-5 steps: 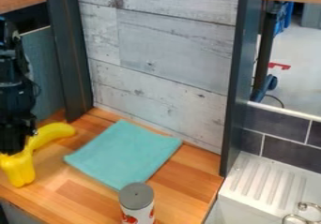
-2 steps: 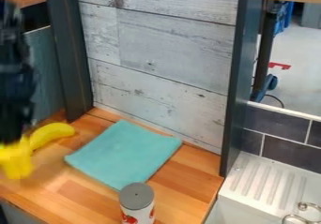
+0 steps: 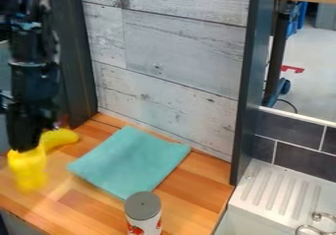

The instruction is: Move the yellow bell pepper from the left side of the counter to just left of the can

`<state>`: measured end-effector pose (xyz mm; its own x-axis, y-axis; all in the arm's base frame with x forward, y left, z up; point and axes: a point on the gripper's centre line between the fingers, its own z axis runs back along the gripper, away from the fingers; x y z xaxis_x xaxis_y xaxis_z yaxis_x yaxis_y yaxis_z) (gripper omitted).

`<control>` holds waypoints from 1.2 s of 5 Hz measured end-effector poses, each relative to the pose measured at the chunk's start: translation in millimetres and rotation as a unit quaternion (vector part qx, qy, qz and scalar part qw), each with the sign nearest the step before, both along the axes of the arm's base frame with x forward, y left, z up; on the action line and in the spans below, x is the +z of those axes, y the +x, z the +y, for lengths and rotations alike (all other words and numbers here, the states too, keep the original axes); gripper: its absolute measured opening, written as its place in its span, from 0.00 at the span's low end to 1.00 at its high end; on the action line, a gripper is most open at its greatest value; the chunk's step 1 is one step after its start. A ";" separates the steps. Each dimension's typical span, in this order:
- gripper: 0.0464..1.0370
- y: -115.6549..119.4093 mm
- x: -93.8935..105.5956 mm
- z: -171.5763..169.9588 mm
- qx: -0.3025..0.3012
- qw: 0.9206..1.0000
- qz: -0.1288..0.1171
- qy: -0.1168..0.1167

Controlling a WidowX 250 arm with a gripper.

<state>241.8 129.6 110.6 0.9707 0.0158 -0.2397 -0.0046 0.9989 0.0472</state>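
Note:
At the left, the black gripper [image 3: 26, 148] points down, shut on the top of a yellow object [image 3: 28, 170], which hangs upright beneath it over the wooden counter. Just behind and to the right of that object lies a yellow banana [image 3: 60, 137], partly hidden by the gripper and the yellow object. A folded teal cloth [image 3: 130, 161] lies flat on the counter [image 3: 72, 199], right of the banana. Near the front edge stands a can with a grey lid [image 3: 143, 206] and a white and red side.
A grey plank wall [image 3: 174, 72] rises behind the counter between two dark posts. On the right are a white sink with a ribbed drainboard [image 3: 279, 185], metal fittings [image 3: 318, 224] and dark tiles [image 3: 295, 160].
The gripper has moved right, carrying the yellow object, which first rose a little from its earlier spot. The banana, cloth and can have stayed put.

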 end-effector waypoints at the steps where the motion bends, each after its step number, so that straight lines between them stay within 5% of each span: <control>1: 0.07 0.5 -11.9 -25.8 -0.026 0.999 0.021 -0.020; 2: 0.07 4.8 -26.7 -47.9 -0.061 0.997 0.008 -0.035; 6: 0.07 10.4 -53.2 -64.6 -0.071 0.997 0.013 -0.017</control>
